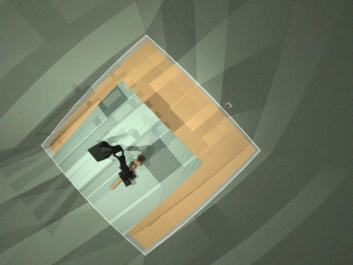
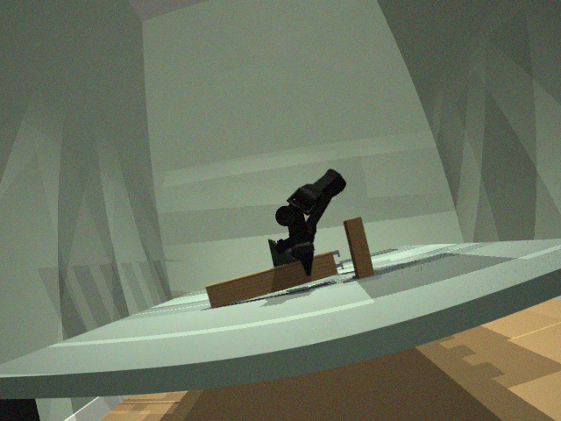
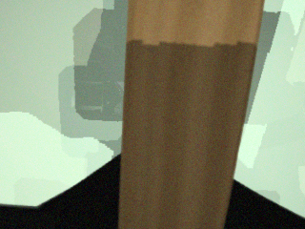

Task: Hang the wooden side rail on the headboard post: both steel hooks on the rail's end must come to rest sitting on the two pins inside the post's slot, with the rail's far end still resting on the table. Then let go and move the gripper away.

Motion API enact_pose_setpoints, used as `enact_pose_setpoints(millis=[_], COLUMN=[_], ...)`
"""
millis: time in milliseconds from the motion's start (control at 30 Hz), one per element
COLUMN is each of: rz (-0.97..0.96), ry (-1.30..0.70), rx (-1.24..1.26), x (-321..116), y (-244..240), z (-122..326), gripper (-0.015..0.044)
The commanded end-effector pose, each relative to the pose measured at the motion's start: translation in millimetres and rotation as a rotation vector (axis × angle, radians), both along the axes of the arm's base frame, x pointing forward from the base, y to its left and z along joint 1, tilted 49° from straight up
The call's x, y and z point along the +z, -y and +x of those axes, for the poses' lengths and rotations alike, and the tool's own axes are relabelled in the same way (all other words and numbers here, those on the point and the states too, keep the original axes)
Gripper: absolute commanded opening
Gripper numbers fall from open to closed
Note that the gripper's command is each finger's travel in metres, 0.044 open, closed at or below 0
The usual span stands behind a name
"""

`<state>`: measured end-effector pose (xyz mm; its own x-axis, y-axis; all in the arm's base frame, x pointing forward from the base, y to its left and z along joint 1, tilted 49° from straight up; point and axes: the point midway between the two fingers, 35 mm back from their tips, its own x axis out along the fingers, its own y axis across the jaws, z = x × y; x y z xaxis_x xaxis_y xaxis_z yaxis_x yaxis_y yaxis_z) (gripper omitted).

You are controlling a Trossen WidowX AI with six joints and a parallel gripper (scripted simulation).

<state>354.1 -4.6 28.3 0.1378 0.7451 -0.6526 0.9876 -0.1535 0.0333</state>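
The wooden side rail [image 1: 115, 184] [image 2: 249, 288] [image 3: 186, 95] stands on edge. Its far end touches the table, and its hook end is slightly raised. My gripper [image 1: 128, 177] [image 2: 308, 270] [image 3: 158, 162] is shut on the rail, nearer the hook end. Two grey steel hooks, an upper hook [image 2: 336, 253] and a lower hook [image 2: 339, 266], stick out toward the headboard post [image 1: 141, 158] [image 2: 358, 248]. In the exterior view a gap shows between hooks and post. The post stands upright on the table; its slot and pins are hidden. The wrist view shows only the rail between the fingers.
The pale green table [image 1: 137, 211] [image 2: 190, 348] carries everything, with patchy shadows across it. The arm's dark base plate [image 1: 98, 155] [image 2: 280, 257] is behind the rail in the exterior view. The upper arm [image 2: 330, 181] rises above the rail's hook end.
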Motion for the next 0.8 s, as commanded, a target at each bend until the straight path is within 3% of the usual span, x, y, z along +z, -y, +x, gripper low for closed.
enact_pose_setpoints(millis=[0, 767], rz=[-0.013, -0.013], ry=[0.015, 0.015], rx=[-0.011, -0.011], x=[3.5, 4.9], y=[7.6, 5.8], z=[2.2, 4.9], gripper=[0.0, 0.0])
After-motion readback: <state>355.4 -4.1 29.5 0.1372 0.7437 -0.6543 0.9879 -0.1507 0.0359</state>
